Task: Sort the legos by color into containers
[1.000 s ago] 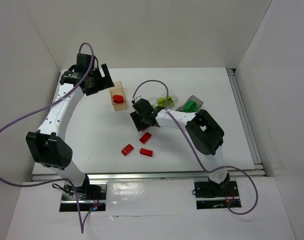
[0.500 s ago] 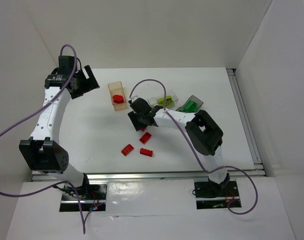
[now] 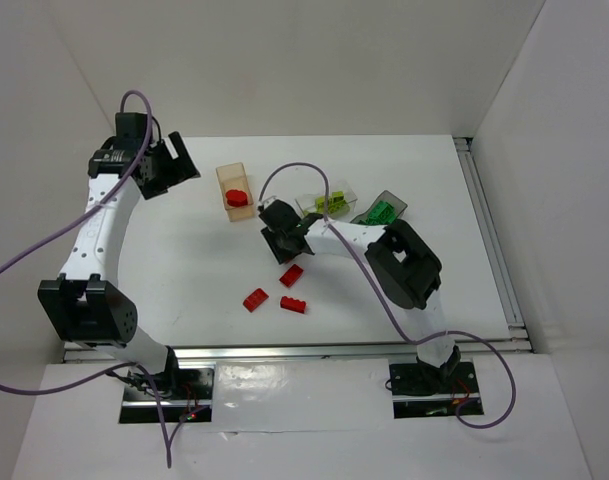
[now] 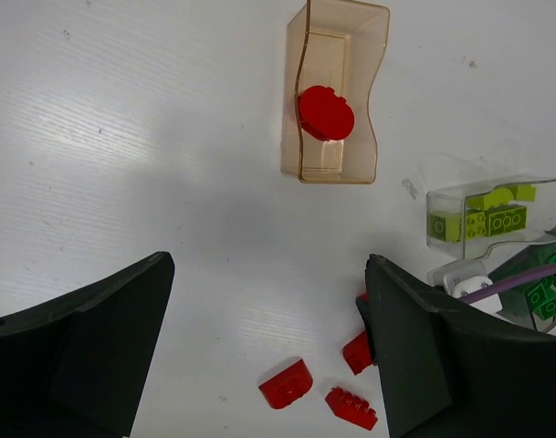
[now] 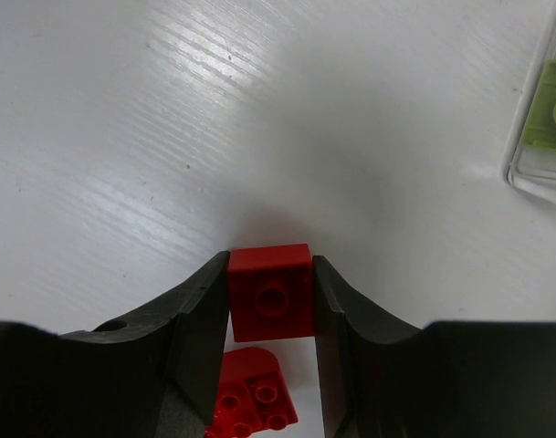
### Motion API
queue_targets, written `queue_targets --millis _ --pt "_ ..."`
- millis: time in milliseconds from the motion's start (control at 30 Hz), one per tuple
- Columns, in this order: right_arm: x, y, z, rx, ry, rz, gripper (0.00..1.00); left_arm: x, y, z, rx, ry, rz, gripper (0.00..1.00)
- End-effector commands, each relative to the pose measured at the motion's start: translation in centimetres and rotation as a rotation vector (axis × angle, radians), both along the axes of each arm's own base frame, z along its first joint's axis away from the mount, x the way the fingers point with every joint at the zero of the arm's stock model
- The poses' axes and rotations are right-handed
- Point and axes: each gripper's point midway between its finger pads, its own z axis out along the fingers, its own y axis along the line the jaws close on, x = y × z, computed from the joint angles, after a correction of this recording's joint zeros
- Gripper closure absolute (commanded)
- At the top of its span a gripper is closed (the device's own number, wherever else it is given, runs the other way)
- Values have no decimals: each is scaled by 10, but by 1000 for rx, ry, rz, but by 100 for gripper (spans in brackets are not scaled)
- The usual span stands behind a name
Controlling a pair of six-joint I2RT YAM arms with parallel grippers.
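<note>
Most of the sorting looked done. In the top view, yellow-green bricks [image 3: 327,205] were seen in the clear box [image 3: 349,192]. Green bricks [image 3: 380,212] were seen in the dark box [image 3: 392,197] just to its right. Only one round red piece [image 3: 240,197] was seen in the orange box [image 3: 231,172], to the left of the other two. Three red bricks [image 3: 255,299] were left on the table [image 3: 184,260], nearer the arms. So only the red ones seemed left to be moved.

The right gripper [image 3: 282,243] was placed low between the boxes and the loose red bricks. From above, nothing could be seen between its fingers. In the right wrist view, a small red brick [image 5: 270,297] was shown squeezed between the two fingers [image 5: 200,319], which were touching both of its sides. It could not be told if it was lifted off the table yet. Another of the red bricks was seen just under it.

The left gripper [image 3: 174,165] was held at the far left, spread wide, with nothing in it. In its own view the orange box, the clear box and the loose red bricks were all shown together.
</note>
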Motion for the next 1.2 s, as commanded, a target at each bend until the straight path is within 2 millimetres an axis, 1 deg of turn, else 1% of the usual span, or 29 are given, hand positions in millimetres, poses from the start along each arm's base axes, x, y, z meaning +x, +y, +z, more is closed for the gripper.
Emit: queue_targets --millis 0,100,133,167,200,233,267,333,367,400,433,467,500,533,567,600,633,667,700,733,767,833,867,933,967,1000,1033,1133,1167 --pt "8 11 33 25 -64 3 67 -3 2 8 -10 -32 2 5" --pt "25 27 70 95 -143 4 67 -15 -3 -12 -37 22 -4 2" --pt "31 31 81 115 -170 -3 67 -22 -5 -33 -55 72 -2 2" --pt "37 41 100 153 -198 11 67 -28 -6 -42 -62 95 6 2" --pt "41 49 104 175 -208 17 67 -34 -6 -54 -64 127 7 2" --pt "46 57 116 212 -231 23 67 -47 -6 -72 -73 178 37 2" --pt "53 67 126 239 -256 36 67 -55 -6 -81 -80 202 47 2" --pt "62 77 124 250 -266 36 67 -71 -6 -88 -88 219 75 1" --pt "67 82 126 258 -274 36 67 -85 -4 -104 -77 261 85 1" --pt "76 92 142 285 -308 42 66 -92 -5 -109 -77 274 85 1" --pt "82 99 131 283 -306 43 66 -99 -5 -114 -77 285 86 1" --pt "87 105 130 289 -312 42 66 -110 -5 -121 -77 301 86 1" --pt "95 116 149 330 -340 48 65 -116 -7 -124 -85 308 81 1" --pt "106 119 130 315 -330 38 65 -121 -7 -127 -85 314 81 1" --pt "110 123 127 314 -329 38 65 -129 -13 -130 -89 330 56 1" --pt "118 125 127 325 -332 36 65 -137 -13 -134 -89 336 56 1" --pt "125 132 139 353 -358 36 63 -143 -22 -135 -94 337 13 1" --pt "133 133 120 349 -337 25 63 -148 -29 -136 -115 340 -12 1" --pt "137 135 119 357 -343 11 60 -157 -34 -142 -125 356 -29 1" --pt "143 142 131 387 -371 11 54 -163 -43 -139 -128 339 -69 1" --pt "152 138 124 385 -374 -1 28 -162 -50 -135 -124 313 -96 1" --pt "152 145 134 426 -384 10 20 -164 -60 -133 -113 304 -131 1" --pt "151 143 155 453 -409 10 20 -164 -67 -130 -109 286 -162 1" --pt "152 138 182 486 -463 -11 19 -165 -71 -135 -93 308 -176 1" --pt "151 125 169 457 -450 -29 19 -167 -75 -139 -80 322 -196 1" --pt "146 116 203 488 -492 -42 21 -166 -79 -143 -69 343 -220 1" --pt "144 109 213 494 -515 -59 22 -168 -82 -147 -64 360 -234 1" --pt "139 59 228 466 -519 -135 22 -165 -99 -155 -6 382 -325 1" --pt "134 42 208 432 -481 -167 22 -163 -104 -156 17 386 -352 1"
